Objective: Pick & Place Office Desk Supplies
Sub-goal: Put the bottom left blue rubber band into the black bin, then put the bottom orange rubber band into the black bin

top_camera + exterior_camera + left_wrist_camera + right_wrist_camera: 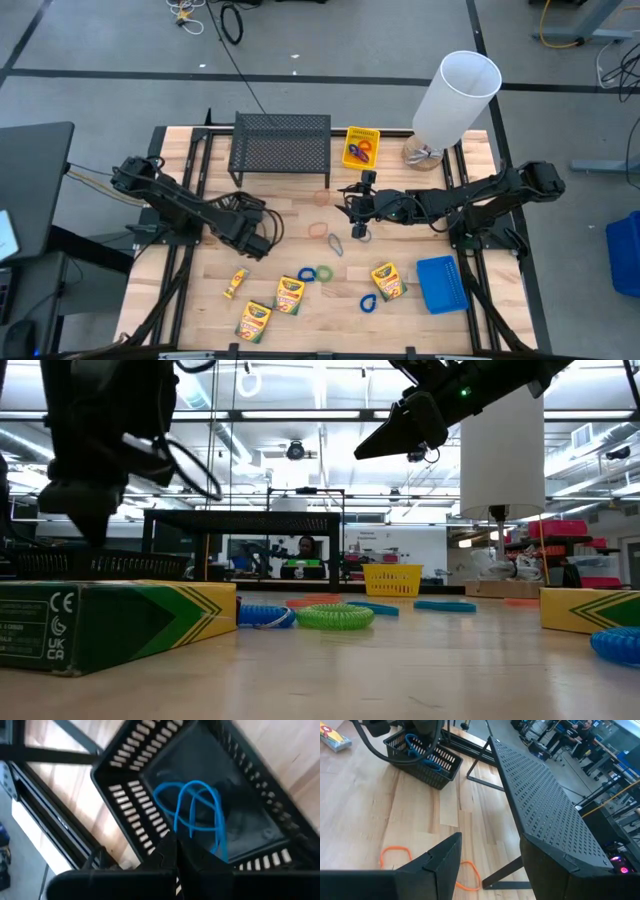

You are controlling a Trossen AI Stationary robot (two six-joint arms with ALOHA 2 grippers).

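Observation:
My left gripper (pixel 175 851) is shut and points down over a black slotted bin (pixel 422 759) at the table's left. Blue loops (pixel 196 815) show in the bin just past its fingertips. My right gripper (pixel 360 222) stands open in the air near the table's middle, in front of the wire rack, above two orange loops (pixel 395 855). Crayon boxes (pixel 290 294) (pixel 388 281) lie flat near the front edge, with green (pixel 325 272), blue (pixel 368 303) and grey (pixel 335 243) loops lying between them. My left gripper has its shut fingertips (pixel 170 845) right at the lower end of the blue loops in the black bin. The fingers hide that end, so I cannot tell whether they touch or hold a loop.
The black wire rack (pixel 281 150) stands at the far middle, with a yellow bin (pixel 361 147) holding loops to its right and a tall white cylinder (pixel 455 95) beyond that. A blue bin (pixel 442 283) sits front right. More crayon boxes (pixel 254 320) lie front left.

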